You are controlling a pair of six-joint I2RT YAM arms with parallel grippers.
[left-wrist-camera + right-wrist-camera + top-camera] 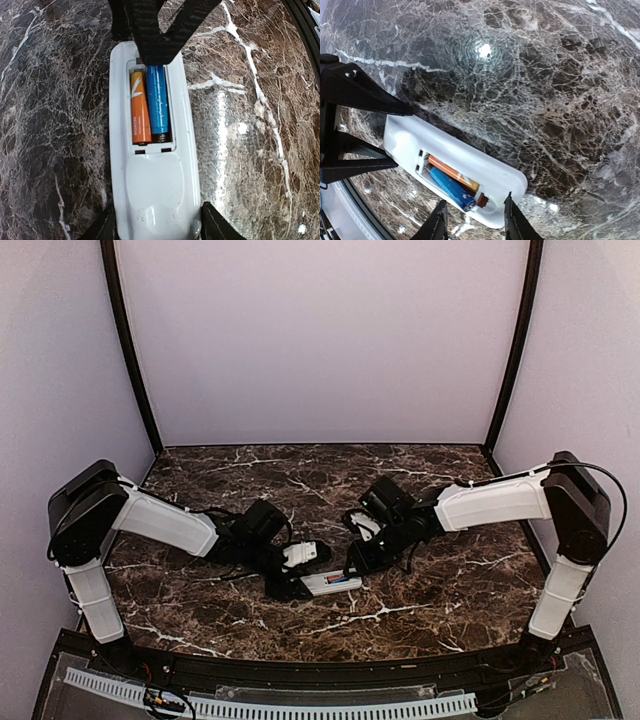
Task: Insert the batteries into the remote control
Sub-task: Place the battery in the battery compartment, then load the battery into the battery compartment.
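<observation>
My right end effector [476, 220] crowds the bay end of the remote control [330, 583], which lies back-up on the marble tabletop [450, 580] between my arms; the jaws stand part-way apart above it, touching or not I cannot tell. In the battery bay [152, 148] the orange battery [140, 109] and blue battery [157, 102] lie side by side. My left end effector [159, 227] straddles the other end at its long edges, bare tabletop open either side.

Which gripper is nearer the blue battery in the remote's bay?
Right. The right gripper sits at the bay end of the white plastic remote control, fingertips flanking the slim blue cylindrical battery. The left gripper straddles the opposite end, beyond the bay.
</observation>
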